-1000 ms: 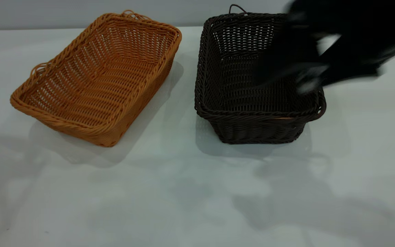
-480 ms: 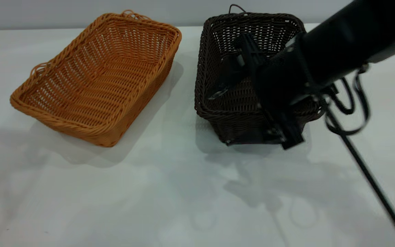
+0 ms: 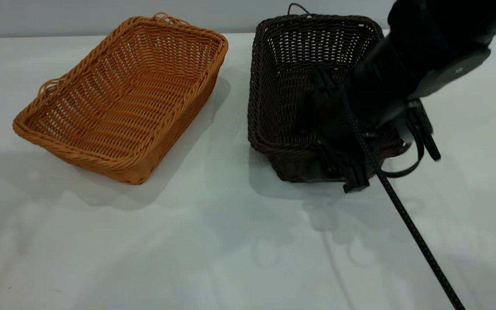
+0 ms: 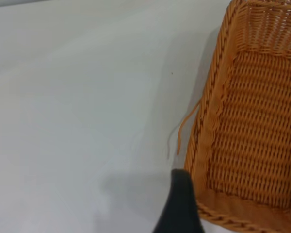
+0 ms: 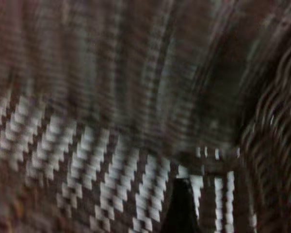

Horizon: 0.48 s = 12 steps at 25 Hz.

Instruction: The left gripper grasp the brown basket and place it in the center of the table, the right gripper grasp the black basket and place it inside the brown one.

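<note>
The right claw (image 3: 338,142) is set over the black basket's (image 3: 291,86) near rim, its grip state unclear. The brown basket (image 3: 123,99) lies alongside on the bench (image 3: 144,249), its long axis angled diagonally. The left claw (image 4: 179,208) is seen beside its corner, grip hidden.

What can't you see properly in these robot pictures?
- Right gripper, exterior view: its own dark arm and the black basket blend together, so open or shut cannot be told.
- Right wrist view: smeared dark weave fills the picture; only one fingertip shows.
- Left gripper, left wrist view: cut off by the picture's edge beside the brown basket; absent from the exterior view.
- Black basket's near right corner: hidden by the arm.
</note>
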Each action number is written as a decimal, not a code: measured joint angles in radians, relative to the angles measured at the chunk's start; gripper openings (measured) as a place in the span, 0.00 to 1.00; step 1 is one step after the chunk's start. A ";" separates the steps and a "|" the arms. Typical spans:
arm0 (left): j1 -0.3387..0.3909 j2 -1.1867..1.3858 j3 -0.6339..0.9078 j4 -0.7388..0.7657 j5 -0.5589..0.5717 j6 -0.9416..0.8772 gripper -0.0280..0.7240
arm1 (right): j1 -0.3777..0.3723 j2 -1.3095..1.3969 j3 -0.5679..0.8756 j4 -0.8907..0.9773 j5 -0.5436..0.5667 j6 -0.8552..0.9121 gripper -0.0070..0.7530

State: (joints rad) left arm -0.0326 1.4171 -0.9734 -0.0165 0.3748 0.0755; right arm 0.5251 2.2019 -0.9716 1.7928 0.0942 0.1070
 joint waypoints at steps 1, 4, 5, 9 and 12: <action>0.000 0.025 -0.024 0.000 0.007 -0.002 0.77 | 0.000 0.008 -0.002 0.001 -0.018 0.019 0.69; 0.000 0.136 -0.112 0.000 0.047 -0.004 0.77 | 0.000 0.017 -0.014 0.003 -0.044 0.041 0.69; 0.000 0.182 -0.148 0.000 0.068 -0.004 0.77 | 0.000 0.018 -0.014 0.003 -0.049 0.042 0.69; -0.008 0.370 -0.275 0.000 0.138 0.023 0.77 | 0.000 0.018 -0.016 0.003 -0.048 0.045 0.69; -0.029 0.513 -0.378 -0.002 0.165 0.063 0.77 | 0.000 0.018 -0.016 0.003 -0.044 0.045 0.69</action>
State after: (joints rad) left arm -0.0613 1.9302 -1.3518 -0.0186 0.5396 0.1389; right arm 0.5251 2.2198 -0.9872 1.7960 0.0502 0.1516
